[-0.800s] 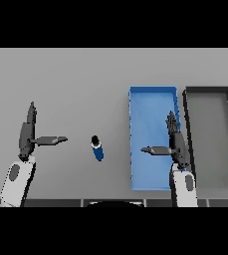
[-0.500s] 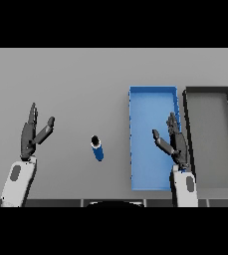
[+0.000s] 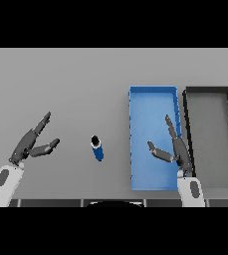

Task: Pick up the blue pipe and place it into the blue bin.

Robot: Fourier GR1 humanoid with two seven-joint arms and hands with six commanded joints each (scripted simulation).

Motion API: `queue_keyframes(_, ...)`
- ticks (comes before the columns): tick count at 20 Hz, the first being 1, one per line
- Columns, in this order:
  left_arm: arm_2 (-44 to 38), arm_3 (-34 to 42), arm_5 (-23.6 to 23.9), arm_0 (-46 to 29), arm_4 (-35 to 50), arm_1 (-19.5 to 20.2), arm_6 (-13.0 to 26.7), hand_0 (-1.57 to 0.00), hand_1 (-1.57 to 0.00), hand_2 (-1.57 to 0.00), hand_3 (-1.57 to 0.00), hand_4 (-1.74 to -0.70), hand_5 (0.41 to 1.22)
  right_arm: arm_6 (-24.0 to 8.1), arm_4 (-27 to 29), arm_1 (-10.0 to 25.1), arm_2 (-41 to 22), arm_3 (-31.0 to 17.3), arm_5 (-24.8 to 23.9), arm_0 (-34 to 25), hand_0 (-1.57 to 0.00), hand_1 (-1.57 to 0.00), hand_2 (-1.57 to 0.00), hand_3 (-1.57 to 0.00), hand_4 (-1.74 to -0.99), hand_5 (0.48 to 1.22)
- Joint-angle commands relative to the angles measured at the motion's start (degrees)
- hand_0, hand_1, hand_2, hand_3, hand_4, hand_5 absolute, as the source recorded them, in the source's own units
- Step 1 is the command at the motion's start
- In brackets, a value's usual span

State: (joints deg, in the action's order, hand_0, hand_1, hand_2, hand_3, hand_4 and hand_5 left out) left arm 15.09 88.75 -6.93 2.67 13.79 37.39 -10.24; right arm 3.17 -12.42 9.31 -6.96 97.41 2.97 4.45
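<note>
The blue pipe (image 3: 97, 148) is a short blue tube with a dark end, standing upright on the grey table between the two arms. The blue bin (image 3: 153, 97) stands to its right, a long open tray with nothing inside. My left hand (image 3: 30, 143) hovers open at the left, fingers straight and thumb out, well apart from the pipe. Over the bin's near right part my right hand (image 3: 179, 148) is open too, fingers pointing away and thumb stretched left.
A black bin (image 3: 208, 91) with a grey floor stands right beside the blue bin, a narrow gap away from its right wall. The table's near edge runs just below both wrists.
Both thumbs have swung in from a sideways spread. The left hand has tilted to the right and its wrist has drifted slightly left. The pipe and bins have not moved.
</note>
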Motion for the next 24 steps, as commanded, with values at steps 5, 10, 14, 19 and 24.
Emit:
queue_keyframes(5, 5.47, 8.08, -3.91, -2.4, -1.15, 2.41, 5.72, 0.0, 0.0, 0.0, 0.0, -1.0, 0.53, -0.45, 1.22, -0.94, 0.02, 0.31, 0.23, -0.14, 0.0, 0.0, 0.0, 0.0, -1.214, 0.581)
queue_keyframes(10, 11.51, 11.02, -5.8, -1.78, -4.22, 0.77, 11.69, 0.0, 0.0, 0.0, 0.0, -1.08, 0.472, -0.66, 1.92, -0.45, 0.55, 0.09, 0.77, -0.68, 0.0, 0.0, 0.0, 0.0, -1.219, 0.572)
queue_keyframes(14, 14.67, 9.74, -5.56, -0.51, -7.01, -3.18, 10.95, 0.0, 0.0, 0.0, 0.0, -1.12, 0.47, -0.66, 1.61, -0.4, 0.3, 0.31, 0.87, -0.27, 0.0, 0.0, 0.0, 0.0, -1.21, 0.57)
queue_keyframes(19, 16.81, 3.78, -3.31, 3.41, -10.19, -10.74, 9.45, 0.0, 0.0, 0.0, 0.0, -1.14, 0.488, -0.2, 2.26, -1.0, 0.37, 0.1, 1.04, -0.02, 0.0, 0.0, 0.0, 0.0, -1.207, 0.555)
queue_keyframes(24, 17.38, -1.81, -2.59, 4.39, -9.99, -16.21, 8.09, 0.0, 0.0, 0.0, 0.0, -1.14, 0.495, -0.22, 2.32, -0.86, 0.51, 0.29, 1.08, 0.54, 0.0, 0.0, 0.0, 0.0, -1.2, 0.549)
